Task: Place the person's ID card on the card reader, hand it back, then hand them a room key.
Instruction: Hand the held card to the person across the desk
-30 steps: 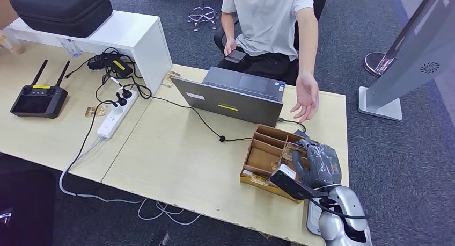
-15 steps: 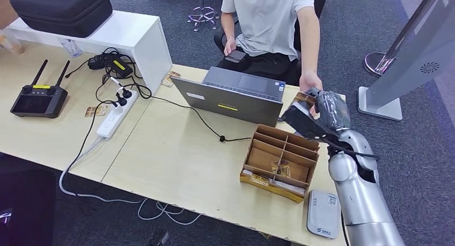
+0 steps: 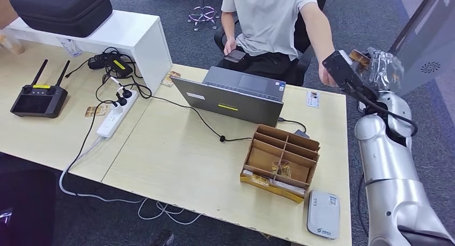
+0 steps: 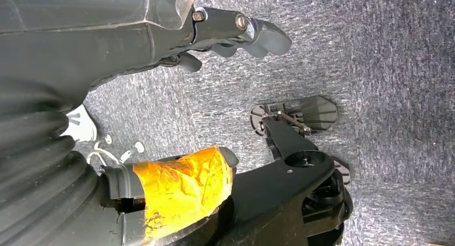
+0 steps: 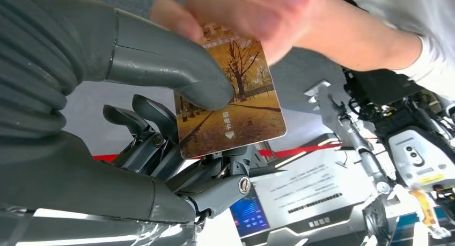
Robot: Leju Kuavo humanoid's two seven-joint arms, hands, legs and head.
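Now your right hand (image 5: 134,95) pinches the room key card (image 5: 230,103), which the person's hand (image 5: 252,15) touches. Your left hand (image 4: 161,36) hangs with fingers curled on nothing. Laptop (image 3: 228,98) and cardboard organizer (image 3: 281,160) sit between.

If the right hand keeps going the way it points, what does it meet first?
Most likely the person's hand, already touching the far end of the room key that the right hand pinches. Depth is unclear.

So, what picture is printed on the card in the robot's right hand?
Golden-yellow autumn trees on the card, clearest in the right wrist view.
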